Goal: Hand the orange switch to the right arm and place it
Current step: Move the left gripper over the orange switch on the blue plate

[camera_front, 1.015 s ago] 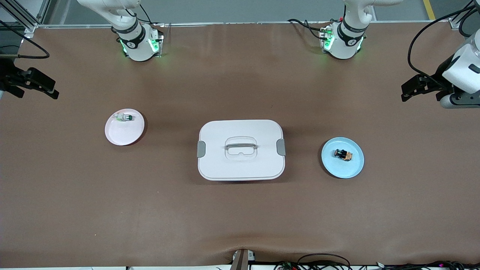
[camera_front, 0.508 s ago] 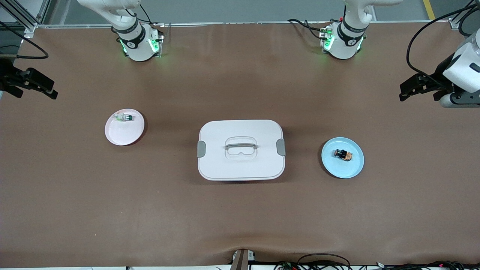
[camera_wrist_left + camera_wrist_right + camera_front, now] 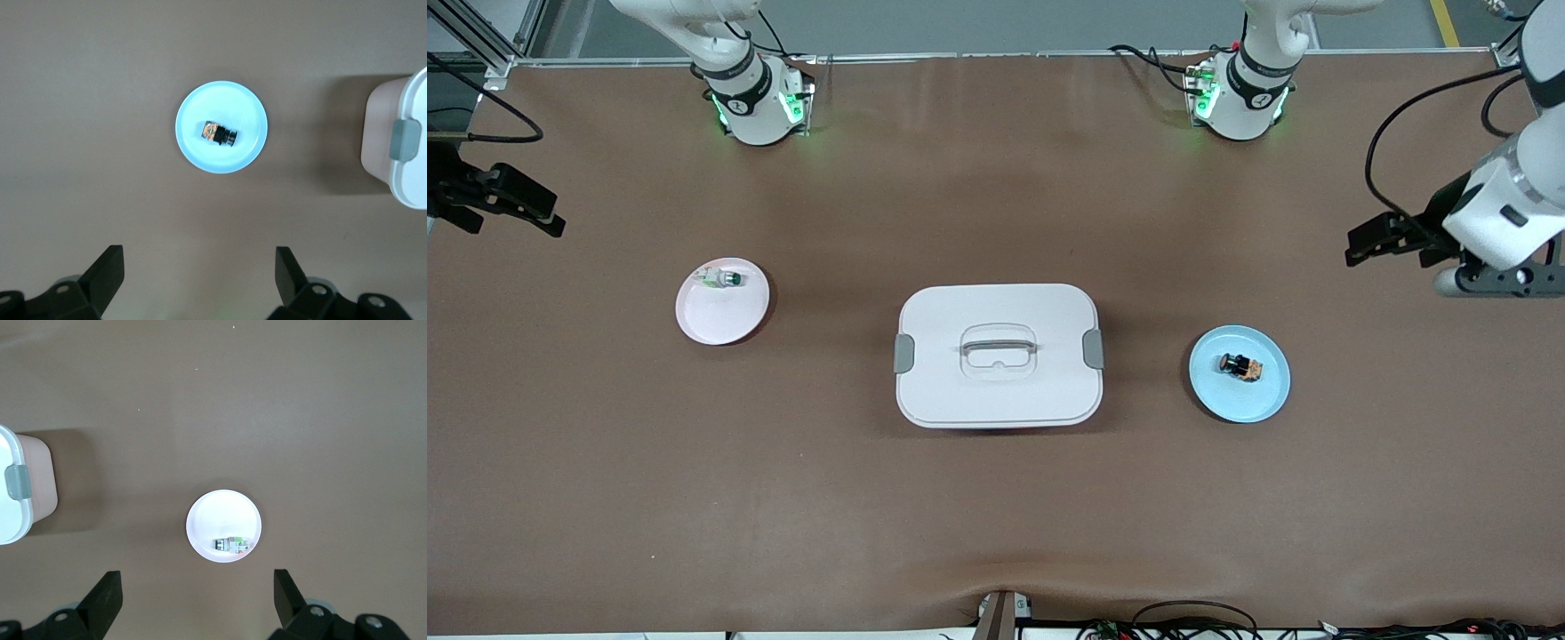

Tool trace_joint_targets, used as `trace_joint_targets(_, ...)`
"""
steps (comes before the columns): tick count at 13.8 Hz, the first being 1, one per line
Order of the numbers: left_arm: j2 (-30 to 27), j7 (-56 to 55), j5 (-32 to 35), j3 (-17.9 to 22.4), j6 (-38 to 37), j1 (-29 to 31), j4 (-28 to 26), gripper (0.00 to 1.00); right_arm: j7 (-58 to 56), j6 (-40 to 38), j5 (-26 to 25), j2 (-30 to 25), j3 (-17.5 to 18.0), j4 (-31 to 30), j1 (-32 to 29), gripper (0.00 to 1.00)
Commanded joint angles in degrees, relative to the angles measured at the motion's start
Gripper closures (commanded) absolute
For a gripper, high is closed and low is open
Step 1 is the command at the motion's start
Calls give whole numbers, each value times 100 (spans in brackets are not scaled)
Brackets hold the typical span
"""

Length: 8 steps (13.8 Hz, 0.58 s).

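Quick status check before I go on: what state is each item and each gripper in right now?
orange switch: lying on its side on the blue plate, not gripped.
green-capped switch: lying on the pink plate, near its rim, untouched.
white container: lid on, both grey latches at its ends, handle flat.
left gripper: open, empty, above bare table beside the blue plate.
right gripper: open, empty, waiting at the right arm's end of the table.

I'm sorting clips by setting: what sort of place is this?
Likely a robotics lab bench: two arm bases bolted to a brown-covered table, aluminium framing at its corner, loose cables along its edge.
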Motion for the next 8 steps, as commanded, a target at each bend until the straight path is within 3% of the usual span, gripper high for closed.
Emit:
trace_joint_targets(1, 315, 176, -98, 6, 248, 5, 106, 0, 35, 2, -49, -23, 19, -6, 2, 0)
trace_joint_targets(8, 1045, 597, -80, -20, 811, -39, -17, 0, 44, 11, 30, -32, 46, 11, 28, 0)
